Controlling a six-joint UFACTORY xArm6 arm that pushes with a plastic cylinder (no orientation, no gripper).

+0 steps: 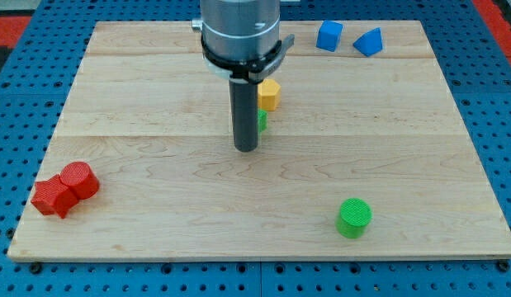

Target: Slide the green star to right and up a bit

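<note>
Your tip (pixel 246 149) rests on the pale wooden board (pixel 156 206); it has no jaws to open or close. The green plastic star (pixel 262 120) is mostly hidden, just right of the rod. A rightward push may jam it against the yellow plastic hexagon block (pixel 270 94) (touching above).

No legible text or markings anywhere.

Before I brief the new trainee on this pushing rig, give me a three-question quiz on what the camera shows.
1. True or false: the two red blocks touch each other.
2. Which block sits nearest the view's bottom? A) yellow block B) green cylinder C) blue blocks
3. Fill in: my tip rests just left of a mostly hidden ____ block.

Key: 1 true; 2 B; 3 green.
</note>
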